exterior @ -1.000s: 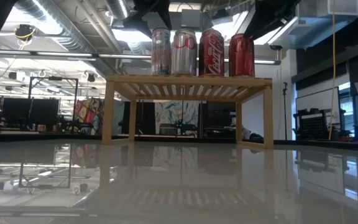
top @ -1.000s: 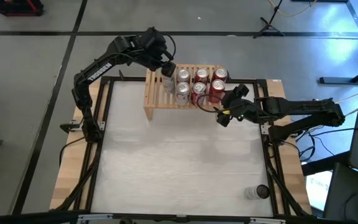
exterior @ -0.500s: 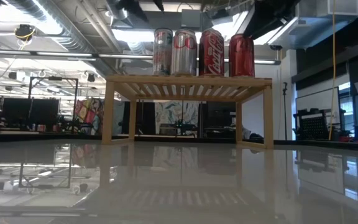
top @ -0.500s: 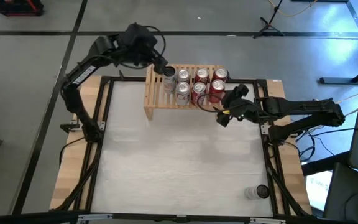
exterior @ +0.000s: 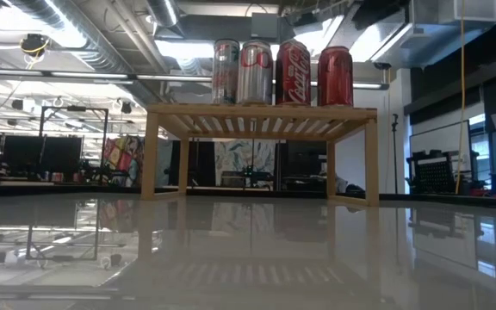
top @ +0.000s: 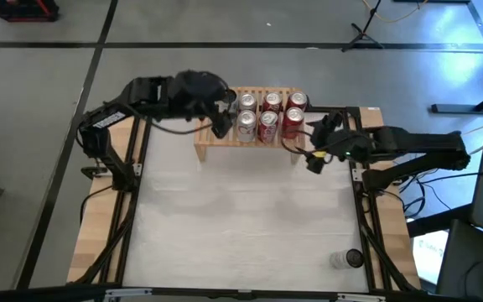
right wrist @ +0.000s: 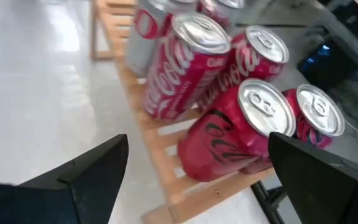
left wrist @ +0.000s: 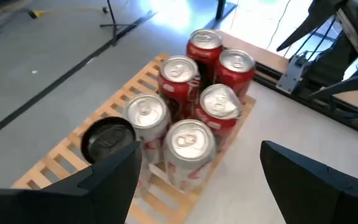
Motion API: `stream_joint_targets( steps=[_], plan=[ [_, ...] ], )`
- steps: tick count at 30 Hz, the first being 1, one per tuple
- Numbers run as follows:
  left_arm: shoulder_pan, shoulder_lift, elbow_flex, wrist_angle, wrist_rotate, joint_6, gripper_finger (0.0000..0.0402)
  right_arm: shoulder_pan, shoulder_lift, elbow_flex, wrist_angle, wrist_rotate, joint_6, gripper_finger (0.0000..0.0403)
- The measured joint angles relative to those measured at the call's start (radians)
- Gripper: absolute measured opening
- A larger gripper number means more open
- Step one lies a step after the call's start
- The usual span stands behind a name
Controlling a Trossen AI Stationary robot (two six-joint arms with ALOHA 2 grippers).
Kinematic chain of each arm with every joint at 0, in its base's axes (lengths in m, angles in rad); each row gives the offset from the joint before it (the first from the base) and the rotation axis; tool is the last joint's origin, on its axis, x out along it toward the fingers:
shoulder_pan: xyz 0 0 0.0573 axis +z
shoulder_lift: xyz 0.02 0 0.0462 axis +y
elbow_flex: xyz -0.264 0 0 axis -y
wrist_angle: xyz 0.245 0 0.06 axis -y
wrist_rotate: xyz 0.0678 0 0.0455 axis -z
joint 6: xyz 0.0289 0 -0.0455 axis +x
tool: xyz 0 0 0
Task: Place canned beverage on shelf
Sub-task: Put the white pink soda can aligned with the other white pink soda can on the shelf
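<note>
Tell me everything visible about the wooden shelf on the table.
The shelf is a low light-wood rack with a slatted top and four legs joined in open side frames, standing upright at the table's far edge. Cans, silver and red, stand bunched on it; only the left end is bare. The left claw, open, hangs over the shelf's left part without touching.

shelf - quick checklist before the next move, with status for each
1. Cans upright on the shelf: ok, seven standing in the left wrist view.
2. Left gripper open and empty: ok, nothing between its fingers.
3. Right gripper open and empty: ok.
4. Free slats on the shelf: ok, its left end is bare.
5. Next can reachable: cannot tell, it stands far off at the table's near right corner.
</note>
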Motion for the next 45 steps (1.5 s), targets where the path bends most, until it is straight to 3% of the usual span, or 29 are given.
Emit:
stream_joint_targets(
  steps=[4,9,12,21,27,33,40,45],
  plan=[
    [-0.097,0.000,-0.019,-0.001,-0.077,-0.034,0.0316,0.056,-0.042,0.023,-0.085,-0.123,0.026,0.0376],
    [-0.206,-0.001,-0.098,0.041,-0.081,-0.065,0.0316,0.162,-0.049,0.027,-0.173,-0.342,0.147,0.0376],
    [-0.263,0.002,-0.165,0.097,-0.082,-0.066,0.0316,0.247,-0.042,0.027,-0.227,-0.404,0.251,0.0376],
    [-0.403,0.001,-0.319,0.243,-0.066,-0.110,0.0316,0.494,0.029,0.095,-0.325,-0.472,0.682,0.0376],
    [-0.474,0.001,-0.390,0.293,-0.065,-0.117,0.0316,0.645,0.149,0.223,-0.517,-0.591,1.003,0.0376],
    [-0.500,0.001,-0.448,0.329,-0.070,-0.153,0.0316,0.795,0.226,0.240,-0.508,-0.713,1.362,0.0376],
    [-0.517,0.001,-0.485,0.405,-0.062,-0.166,0.0316,0.930,0.312,0.240,-0.580,-0.667,1.748,0.0376],
    [-0.517,0.001,-0.489,0.434,-0.038,-0.166,0.0316,0.947,0.364,0.240,-0.591,-0.674,1.808,0.0376]
  ],
)
